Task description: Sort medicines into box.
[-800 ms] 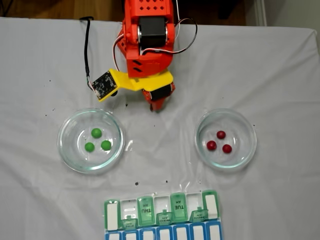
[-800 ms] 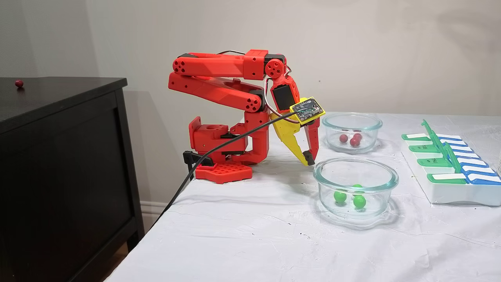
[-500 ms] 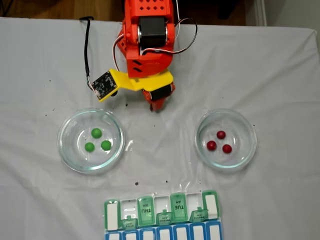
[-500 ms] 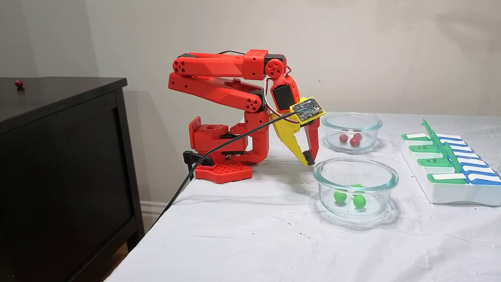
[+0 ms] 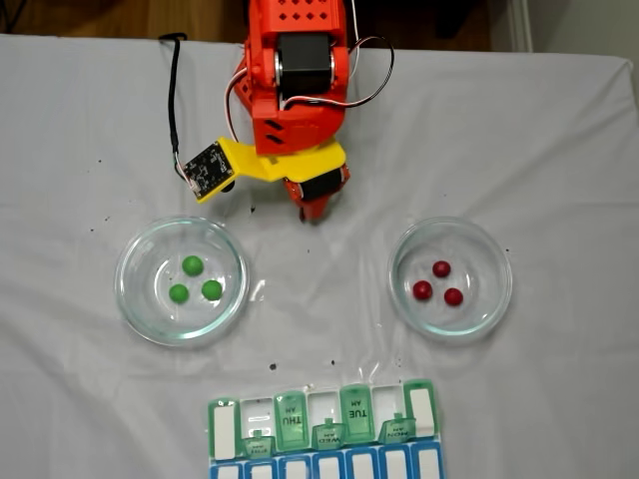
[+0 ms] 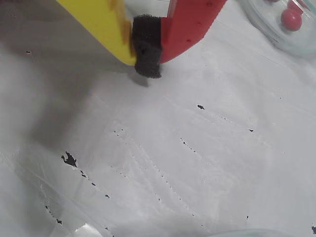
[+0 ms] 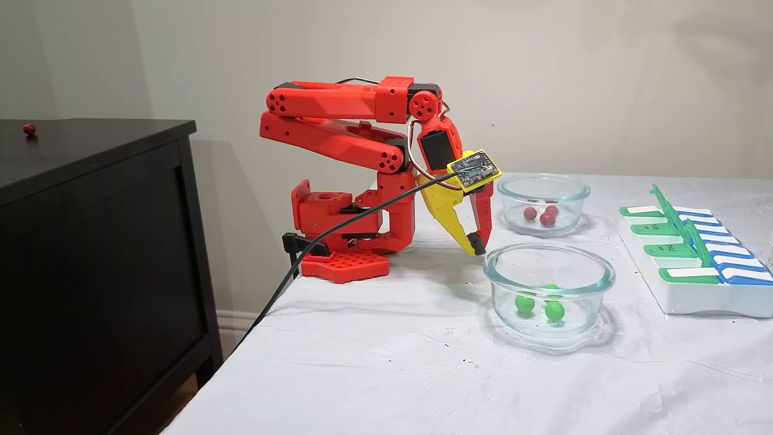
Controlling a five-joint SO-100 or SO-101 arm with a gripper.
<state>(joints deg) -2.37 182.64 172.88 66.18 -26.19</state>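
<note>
Along the table's near edge, box (image 5: 324, 429) lies left-right.

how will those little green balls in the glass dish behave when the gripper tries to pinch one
The green balls are round and glossy, so one will probably roll or squirt out of a pinch. They lie close together in the glass dish, so closing on one likely nudges the others. The dish wall should stop strays. The gripper has soft dark pads, which may help grip.

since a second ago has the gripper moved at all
No. In a fixed view the gripper, fingers shut, sits just left of the green-ball dish rim, the same spot as before.
</note>
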